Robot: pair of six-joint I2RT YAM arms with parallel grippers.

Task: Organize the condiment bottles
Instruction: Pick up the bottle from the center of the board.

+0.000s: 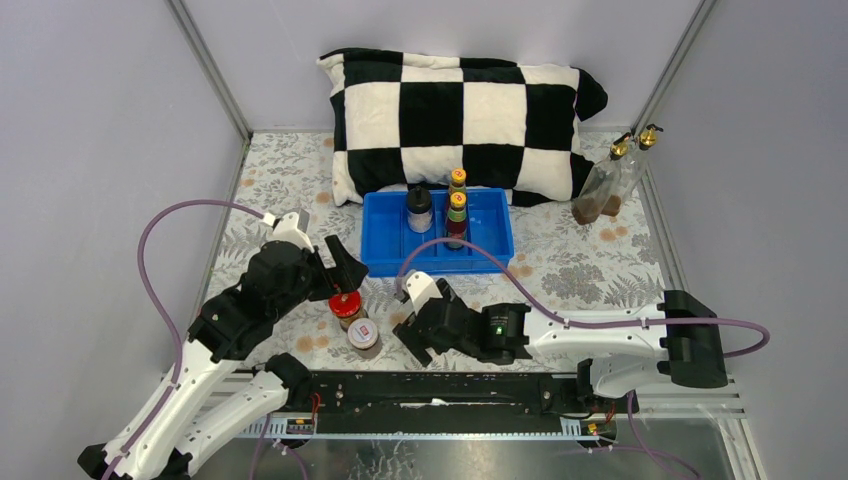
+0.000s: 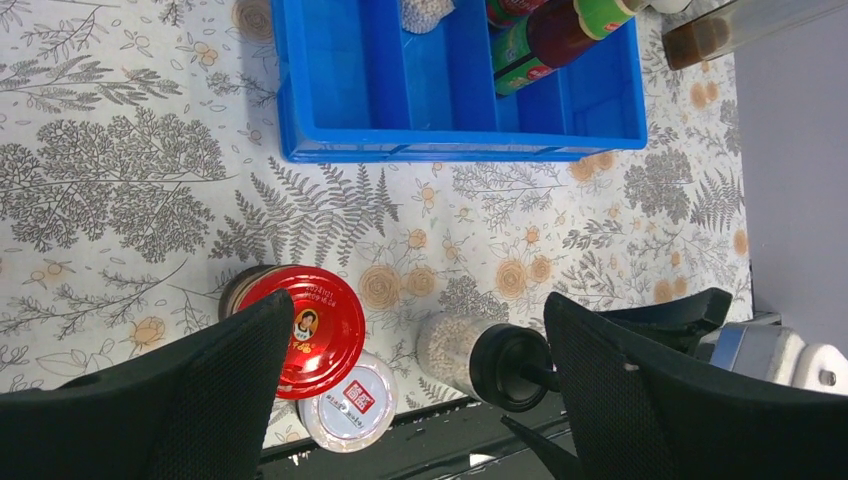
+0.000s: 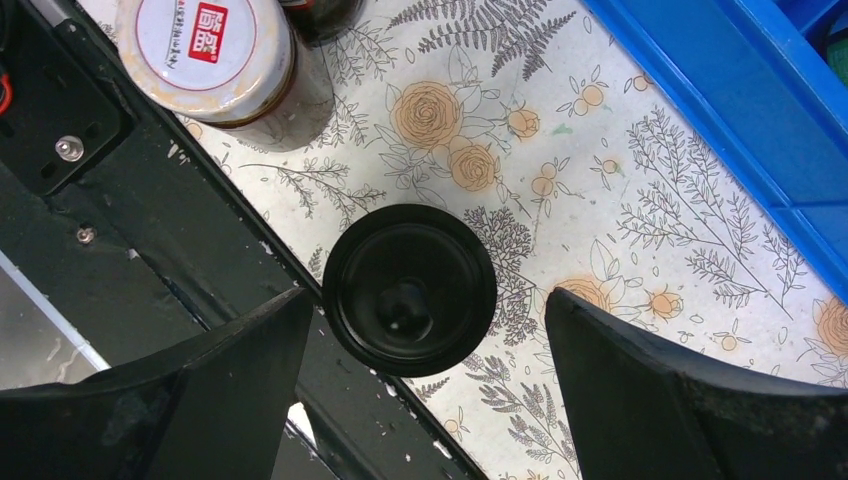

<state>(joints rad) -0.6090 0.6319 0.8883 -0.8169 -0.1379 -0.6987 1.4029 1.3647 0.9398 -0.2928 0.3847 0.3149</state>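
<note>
Right gripper [image 3: 427, 297], jaws apart, hangs straight above the black-capped jar [image 3: 409, 289], which stands upright with its cap between them; right arm nearer.

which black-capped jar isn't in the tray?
The black-capped jar on the tablecloth at the near edge, under the open right gripper, near the white-lidded jar. The other black-capped jar stands inside the blue tray.

Bottles [image 1: 457, 215] stand in the tray [image 1: 388, 240] — pillow [image 1: 460, 110] behind it, jars [image 1: 346, 305] before it.
</note>
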